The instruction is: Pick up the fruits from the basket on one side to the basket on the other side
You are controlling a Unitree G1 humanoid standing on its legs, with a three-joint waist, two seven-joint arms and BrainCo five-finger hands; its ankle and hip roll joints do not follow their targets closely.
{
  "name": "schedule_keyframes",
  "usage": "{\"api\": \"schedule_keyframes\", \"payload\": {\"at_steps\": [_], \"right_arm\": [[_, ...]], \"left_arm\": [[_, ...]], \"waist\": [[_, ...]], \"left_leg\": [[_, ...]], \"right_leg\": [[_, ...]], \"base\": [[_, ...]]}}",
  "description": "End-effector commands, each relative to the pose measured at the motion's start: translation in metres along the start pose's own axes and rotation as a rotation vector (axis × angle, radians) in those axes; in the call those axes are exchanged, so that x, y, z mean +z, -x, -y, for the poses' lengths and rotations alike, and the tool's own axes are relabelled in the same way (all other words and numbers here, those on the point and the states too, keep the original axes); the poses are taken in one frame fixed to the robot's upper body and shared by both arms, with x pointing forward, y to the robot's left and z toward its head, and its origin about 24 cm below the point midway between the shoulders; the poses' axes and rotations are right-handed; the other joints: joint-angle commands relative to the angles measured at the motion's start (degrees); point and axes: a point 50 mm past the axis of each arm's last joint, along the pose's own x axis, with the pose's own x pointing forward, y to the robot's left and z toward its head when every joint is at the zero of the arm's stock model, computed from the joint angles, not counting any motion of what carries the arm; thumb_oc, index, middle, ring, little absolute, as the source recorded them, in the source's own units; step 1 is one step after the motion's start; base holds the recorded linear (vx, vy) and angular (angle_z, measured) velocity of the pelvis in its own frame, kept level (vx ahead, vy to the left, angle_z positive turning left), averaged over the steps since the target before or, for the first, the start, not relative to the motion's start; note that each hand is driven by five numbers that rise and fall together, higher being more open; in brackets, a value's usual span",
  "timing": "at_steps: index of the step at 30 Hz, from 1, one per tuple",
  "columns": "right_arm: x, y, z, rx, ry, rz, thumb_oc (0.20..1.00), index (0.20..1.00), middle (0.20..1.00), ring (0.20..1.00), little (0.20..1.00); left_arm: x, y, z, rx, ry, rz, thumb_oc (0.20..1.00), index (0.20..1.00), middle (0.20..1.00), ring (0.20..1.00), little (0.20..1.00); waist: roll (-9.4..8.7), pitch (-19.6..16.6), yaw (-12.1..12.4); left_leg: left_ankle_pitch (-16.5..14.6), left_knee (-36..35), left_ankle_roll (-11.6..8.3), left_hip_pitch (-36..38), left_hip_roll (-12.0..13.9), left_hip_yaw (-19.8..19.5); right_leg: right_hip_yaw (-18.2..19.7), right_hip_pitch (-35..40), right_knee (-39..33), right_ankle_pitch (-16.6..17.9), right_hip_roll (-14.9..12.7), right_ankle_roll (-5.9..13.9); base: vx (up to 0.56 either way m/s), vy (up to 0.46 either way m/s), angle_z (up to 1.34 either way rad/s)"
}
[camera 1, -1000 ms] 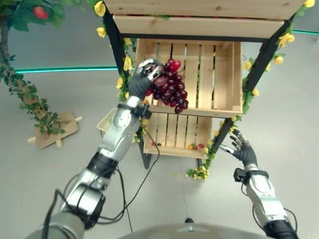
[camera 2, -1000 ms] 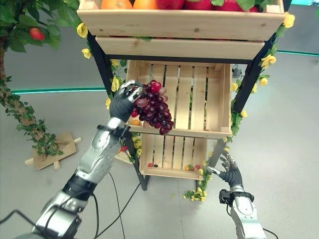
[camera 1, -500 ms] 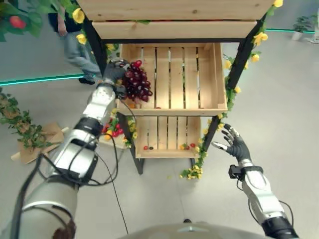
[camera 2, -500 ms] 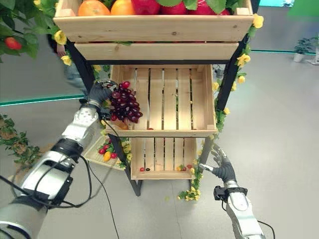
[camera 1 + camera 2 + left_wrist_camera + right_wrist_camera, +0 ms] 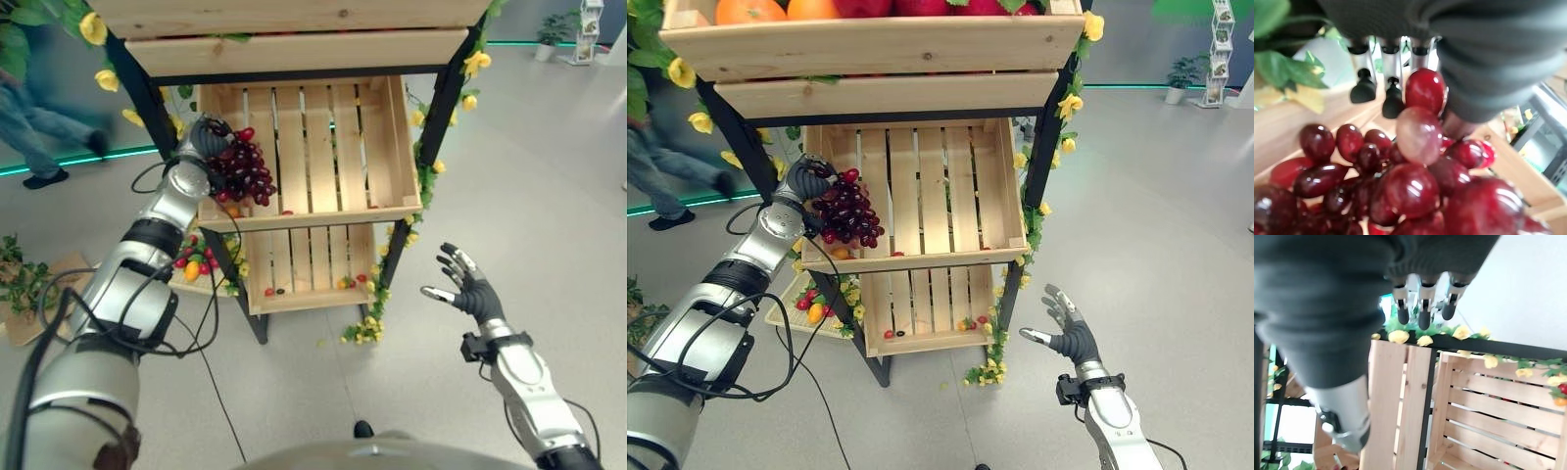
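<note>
One left hand (image 5: 201, 144) gripping grapes (image 5: 240, 171), stem hidden

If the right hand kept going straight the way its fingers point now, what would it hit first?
Probably the flower-wrapped black post of the wooden fruit stand, at the right edge of the lower crate. The right hand is open, fingers aimed up toward that corner with open floor between. Depth is hard to judge.

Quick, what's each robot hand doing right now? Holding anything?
Left robot hand: closed on the bunch of red grapes, at the middle crate's left edge.
Right robot hand: open, fingers spread, holding nothing.
</note>
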Motion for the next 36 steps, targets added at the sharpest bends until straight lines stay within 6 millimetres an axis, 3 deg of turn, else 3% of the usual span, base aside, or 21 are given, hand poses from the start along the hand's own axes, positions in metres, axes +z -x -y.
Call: {"api": "schedule_keyframes", "payload": {"at_steps": [1, 7, 16, 17, 18, 27, 36], "right_arm": [[0.043, -0.010, 0.013, 0.026, 0.067, 0.210, 1.000, 1.000, 1.000, 1.000, 1.000], [0.048, -0.008, 0.010, 0.065, 0.077, 0.231, 1.000, 1.000, 1.000, 1.000, 1.000], [0.050, -0.004, 0.008, 0.100, 0.083, 0.241, 1.000, 1.000, 1.000, 1.000, 1.000], [0.051, -0.004, 0.008, 0.103, 0.082, 0.242, 1.000, 1.000, 1.000, 1.000, 1.000], [0.051, -0.003, 0.008, 0.106, 0.081, 0.244, 1.000, 1.000, 1.000, 1.000, 1.000], [0.048, 0.006, 0.014, 0.100, 0.093, 0.221, 1.000, 1.000, 1.000, 1.000, 1.000], [0.044, 0.012, 0.017, 0.095, 0.092, 0.197, 1.000, 1.000, 1.000, 1.000, 1.000]], "left_arm": [[0.041, -0.018, -0.084, 0.256, -0.057, 0.095, 0.200, 0.200, 0.200, 0.200, 0.200], [0.041, -0.018, -0.089, 0.272, -0.069, 0.100, 0.200, 0.200, 0.200, 0.200, 0.200], [0.046, -0.019, -0.083, 0.257, -0.097, 0.119, 0.206, 0.206, 0.206, 0.206, 0.206], [0.045, -0.019, -0.081, 0.247, -0.109, 0.113, 0.762, 0.762, 0.762, 0.762, 0.762], [0.043, -0.020, -0.079, 0.233, -0.133, 0.099, 1.000, 1.000, 1.000, 1.000, 1.000], [0.035, -0.021, -0.060, 0.111, -0.415, 0.055, 1.000, 1.000, 1.000, 1.000, 1.000], [0.036, -0.021, -0.050, 0.040, -0.499, 0.067, 1.000, 1.000, 1.000, 1.000, 1.000]], "waist": [[-0.46, 2.0, 0.3], [-0.67, 2.8, -0.1], [-0.90, 3.7, -1.0], [-0.97, 3.8, -1.1], [-1.04, 3.8, -1.1], [-1.36, 3.7, -1.1], [-1.44, 4.0, -0.3]], "left_leg": [[-3.8, 7.5, 0.35, -4.1, 0.5, -0.6], [-3.6, 6.9, 0.34, -4.6, 0.7, 0.5], [-3.3, 6.4, 0.28, -5.6, 0.8, 0.6], [-3.3, 6.4, 0.23, -5.6, 0.9, 0.7], [-3.2, 6.3, 0.17, -5.5, 0.9, 0.7], [-3.5, 5.9, 0.06, -4.4, 1.1, 0.5], [-3.2, 5.6, 0.14, -4.1, 1.0, -0.2]], "right_leg": [[-1.3, 1.6, 6.0, -9.3, -1.5, 6.18], [0.0, -0.1, 6.3, -9.0, -1.1, 6.29], [1.1, -1.5, 5.9, -8.8, -0.6, 6.01], [1.1, -1.6, 5.9, -8.8, -0.5, 5.97], [1.2, -1.5, 5.8, -8.9, -0.4, 5.94], [1.0, 0.0, 5.0, -9.2, -0.3, 5.76], [0.3, 0.9, 4.2, -8.9, -0.8, 5.68]], "base": [[0.04, 0.015, -0.09], [0.03, 0.005, -0.20], [0.01, -0.004, -0.06], [0.01, -0.015, -0.15], [0.01, -0.017, -0.17], [0.01, -0.008, -0.03], [-0.03, -0.003, 0.00]]}}
